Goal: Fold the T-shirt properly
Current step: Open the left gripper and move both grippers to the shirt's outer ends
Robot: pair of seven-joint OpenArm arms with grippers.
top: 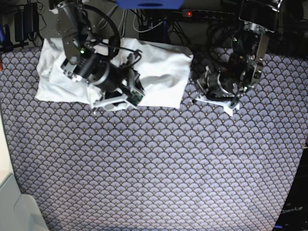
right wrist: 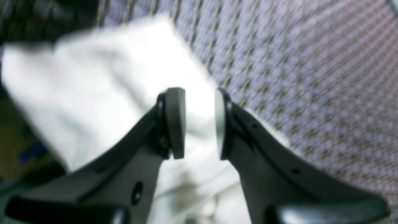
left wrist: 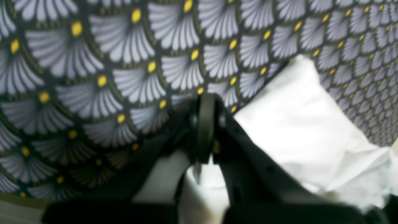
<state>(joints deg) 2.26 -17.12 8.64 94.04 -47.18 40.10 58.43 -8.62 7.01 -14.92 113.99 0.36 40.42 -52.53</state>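
Patterned counter cover, dark with pale fan scallops and yellow dots, fills the base view; cables and a power strip (top: 204,13) sit along the far edge. T-shirt (top: 159,72) lies mostly flat but a bit wrinkly at the far edge of the counter (top: 154,168), mostly on the view's left, with part of it folded over. A small white piece shows under the left arm on the view's right; the stretch between is hidden, so can't tell from here if it joins the main body. Left claw (left wrist: 203,130) is clenched, white cloth showing beyond its tips, but blur makes it uncertain whether it is pinching a T-shirt edge or corner. Right claw (right wrist: 199,124) is released, jaws partly apart with nothing between them, hanging over the white cloth near its edge. Step in hand, as I judge it: folding is under way, with the T-shirt's right side already folded over. Next move calls for the right claw to drop onto a clear hem or shoulder edge, close on one layer only, then fold the T-shirt's left end over while the left arm stays clear.
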